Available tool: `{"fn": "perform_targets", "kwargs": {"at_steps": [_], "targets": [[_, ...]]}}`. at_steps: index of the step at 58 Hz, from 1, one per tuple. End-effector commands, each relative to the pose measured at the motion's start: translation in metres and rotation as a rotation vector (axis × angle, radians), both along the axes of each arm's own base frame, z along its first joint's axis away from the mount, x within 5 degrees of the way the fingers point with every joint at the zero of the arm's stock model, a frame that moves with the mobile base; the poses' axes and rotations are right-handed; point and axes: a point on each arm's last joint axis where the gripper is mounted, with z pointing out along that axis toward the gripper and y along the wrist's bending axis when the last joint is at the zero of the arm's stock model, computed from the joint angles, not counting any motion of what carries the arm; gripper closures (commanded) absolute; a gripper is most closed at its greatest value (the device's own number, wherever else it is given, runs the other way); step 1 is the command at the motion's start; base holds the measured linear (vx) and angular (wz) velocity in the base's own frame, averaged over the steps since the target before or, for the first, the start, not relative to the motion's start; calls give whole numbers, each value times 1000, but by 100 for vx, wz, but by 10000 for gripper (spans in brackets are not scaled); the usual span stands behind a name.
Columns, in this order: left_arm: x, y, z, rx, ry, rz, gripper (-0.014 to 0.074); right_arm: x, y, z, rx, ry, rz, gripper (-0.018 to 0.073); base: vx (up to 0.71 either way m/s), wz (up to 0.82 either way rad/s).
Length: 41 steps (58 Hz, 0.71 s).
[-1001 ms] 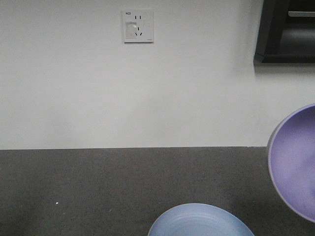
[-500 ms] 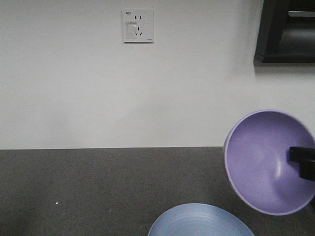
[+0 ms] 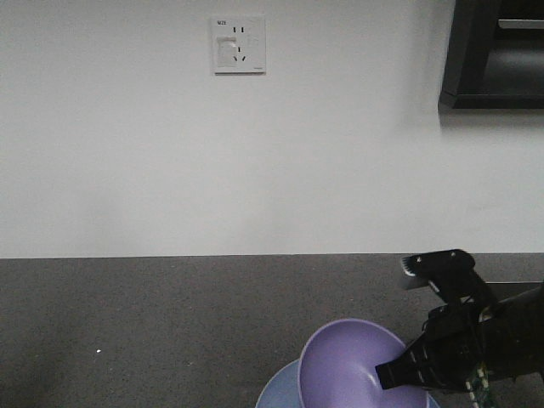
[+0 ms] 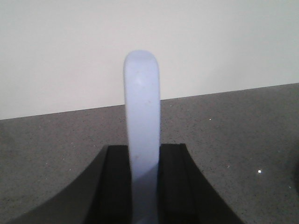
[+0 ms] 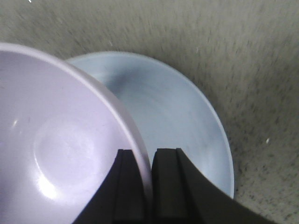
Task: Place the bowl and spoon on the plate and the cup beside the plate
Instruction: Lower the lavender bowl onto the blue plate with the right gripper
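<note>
While right jaws pinch bowl [image 5: 60,140] rim over plate [image 5: 182,116], left jaws clamp spoon [image 4: 142,102]

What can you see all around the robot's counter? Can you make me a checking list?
Surface: dark speckled counter.
Job's things: purple bowl tilted over the blue plate; spoon sticking out of a gripper; cup not in view.
Clutter: nothing seen.
Grippers: right gripper shut on the bowl's rim; left gripper shut on the spoon.
Cables: nothing seen.
Surroundings: white wall, wall socket, dark cabinet.
</note>
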Motion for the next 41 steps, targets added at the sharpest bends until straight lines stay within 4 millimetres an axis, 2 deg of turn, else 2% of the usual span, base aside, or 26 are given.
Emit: {"fn": "perform_targets", "kwargs": {"at_steps": [1,12,21,30,41], "targets": [[1,-1,16,-20,-115,-11,592,12,1,6,25,-54,-50,568,0,0],[1,-1,16,-20,-115,-11,592,20,3,-15,22,25,-56,561,0,0],[1,-1,16,-20,-115,-11,592,23,4,-22,34,50,-63,528,0,0],[1,-1,16,-20,-115,-11,592,23,4,-23,32,53,-62,438,0,0],[1,-1,16,-20,-115,-11,592,23,4,-23,32,60,-60,249,0,0]]}}
